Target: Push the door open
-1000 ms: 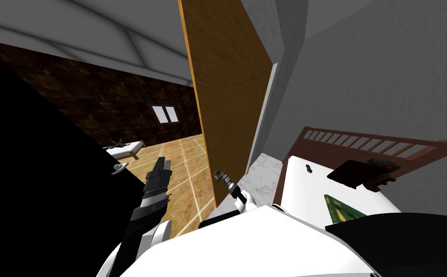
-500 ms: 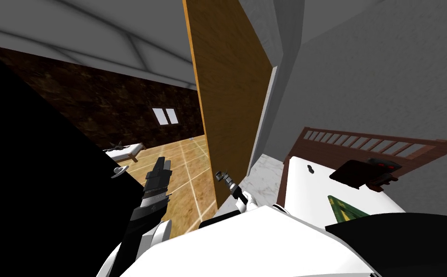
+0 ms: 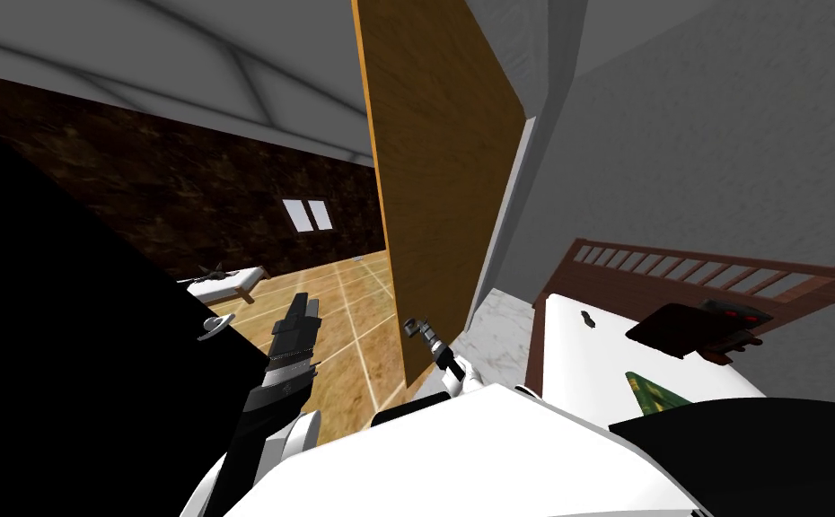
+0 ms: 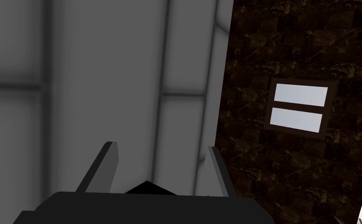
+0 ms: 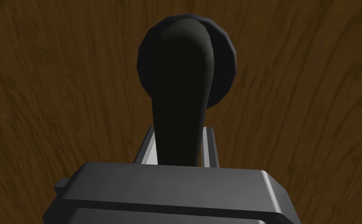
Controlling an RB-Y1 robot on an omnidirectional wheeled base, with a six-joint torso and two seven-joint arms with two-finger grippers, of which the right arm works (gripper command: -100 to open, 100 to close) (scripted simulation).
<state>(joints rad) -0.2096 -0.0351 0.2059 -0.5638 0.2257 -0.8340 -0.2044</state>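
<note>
At 12 o'clock, closest in, the right jaws were clamped on the one dark lever handle (image 5: 180, 89) of the one door (image 3: 443, 179), both thin fingers (image 5: 208, 144) pressing the lever's sides, with brown wood grain right behind. From the head, the door stood partly open, angled toward 1 o'clock, with the gap at 11 o'clock.

My judgement is that, because the door turns on an arc, a straight shove could twist the lever between the jaws and let it slip out. It could also load the right arm (image 3: 447, 363) at the wrist.

At 11 o'clock the left arm (image 3: 292, 341) was raised into the opening, the left jaws spread wide and holding nothing. It hung just beside a black area (image 3: 65, 314) at 10 o'clock. One small grey knob-like thing (image 3: 214, 325) sat at that area's edge, and the arm could snag there if the base rolled forward.

At 3 o'clock lay one white bed (image 3: 568, 350) with a brown slatted end (image 3: 685, 265). Three things lay on it: a dark speck (image 3: 586, 319), a reddish-brown block (image 3: 698, 325) and a green patterned piece (image 3: 645, 393). A careless turn of the base might clip the bed.

Farther off, through the gap at 11 o'clock, ran a wooden floor (image 3: 353, 305) with one low white-topped bed (image 3: 236, 280). Farthest was one window (image 3: 309, 214) of two panes in a dark brown wall (image 3: 182, 188).
</note>
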